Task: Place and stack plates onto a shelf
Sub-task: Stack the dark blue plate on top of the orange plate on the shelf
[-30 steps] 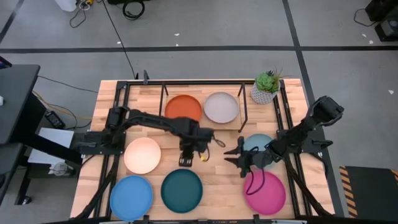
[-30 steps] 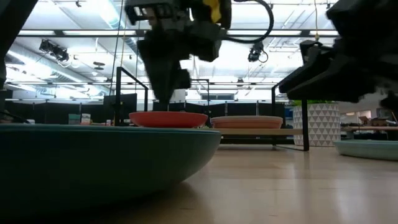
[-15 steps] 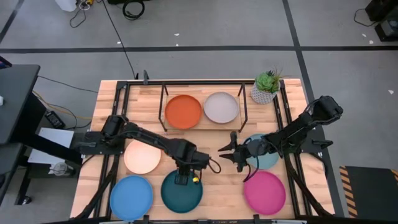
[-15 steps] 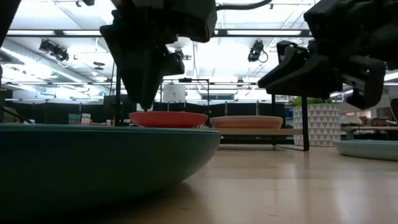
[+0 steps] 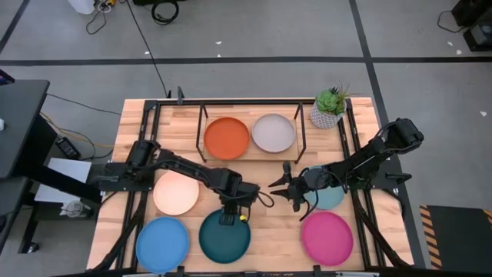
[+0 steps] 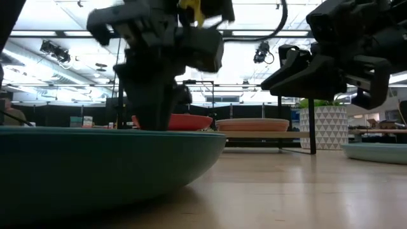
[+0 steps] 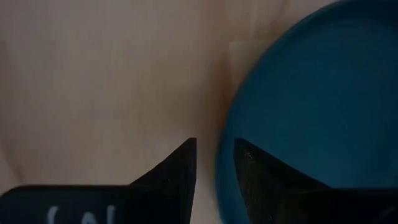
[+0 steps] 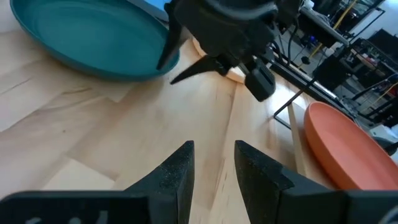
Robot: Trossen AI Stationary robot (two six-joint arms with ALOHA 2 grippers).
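The dark teal plate (image 5: 224,236) lies flat on the table near its front edge. My left gripper (image 5: 228,218) points down at the plate's far rim (image 7: 225,155), open, with one finger over the wood and one over the plate's inside. I cannot tell whether it touches the rim. In the low view my left gripper (image 6: 152,121) reaches down behind the plate (image 6: 95,165). My right gripper (image 5: 281,185) is open and empty above the table's middle, pointing left. An orange plate (image 5: 227,137) and a cream plate (image 5: 274,132) lie side by side on the shelf (image 5: 250,146).
A peach plate (image 5: 176,191), a bright blue plate (image 5: 162,243) and a magenta plate (image 5: 327,238) lie on the table. A pale teal plate (image 5: 329,197) lies partly under my right arm. A potted plant (image 5: 328,109) stands at the far right, beside the shelf.
My left gripper has gone from the table's middle toward the near edge and down, to the dark teal plate's far rim. My right gripper has gone from above bare wood left of the pale teal plate toward the table's left and far edges, a little higher.
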